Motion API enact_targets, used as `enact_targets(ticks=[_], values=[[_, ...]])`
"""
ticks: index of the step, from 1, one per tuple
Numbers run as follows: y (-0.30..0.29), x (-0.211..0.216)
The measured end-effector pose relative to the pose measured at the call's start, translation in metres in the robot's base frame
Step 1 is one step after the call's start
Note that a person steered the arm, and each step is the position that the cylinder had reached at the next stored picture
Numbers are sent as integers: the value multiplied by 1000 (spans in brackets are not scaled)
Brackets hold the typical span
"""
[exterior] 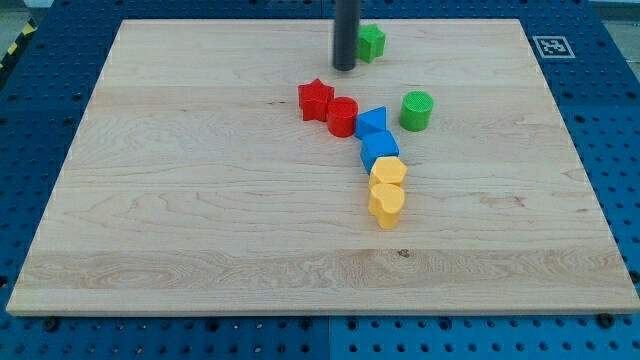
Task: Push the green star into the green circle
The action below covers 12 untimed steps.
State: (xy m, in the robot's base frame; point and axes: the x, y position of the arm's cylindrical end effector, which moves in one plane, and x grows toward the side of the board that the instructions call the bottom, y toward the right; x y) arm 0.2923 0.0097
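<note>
A wooden desk [200, 200] fills most of the frame and is set on a blue perforated base [40, 120], with a small black-and-white marker [549, 46] seen at the desk's upper right corner. The dark rod [346, 30] is seen coming down from the top edge, just right of centre, and my tip [345, 68] is placed on the board near the upper middle. No gripper is carried by the arm, so no open or closed state can be told. The green star [371, 42] is found just to the right of the tip, partly hidden behind the rod; whether the two touch cannot be told. The green circle [416, 110] stands lower and further right, well apart from the star. Left of it, in the middle of the frame, a chain of blocks is laid: a red star [315, 99] touching a red cylinder [342, 117], then a blue triangular block [371, 123], a blue cube-like block [379, 149], a yellow hexagonal block [388, 172] and a yellow heart [386, 204] at the lower end.
</note>
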Motion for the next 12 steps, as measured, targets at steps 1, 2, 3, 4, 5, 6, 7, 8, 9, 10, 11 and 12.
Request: enact_targets(ticks=[1,2,3,4,5,6,7,8,9,10,11,12], values=[[-29,-12],[-10,-31],[-8,-38],[-8,-38],[5,-38],[71,-28],[86,-21],[33,-21],[6,-44],[47,-56],[110,-56],[117,-74]])
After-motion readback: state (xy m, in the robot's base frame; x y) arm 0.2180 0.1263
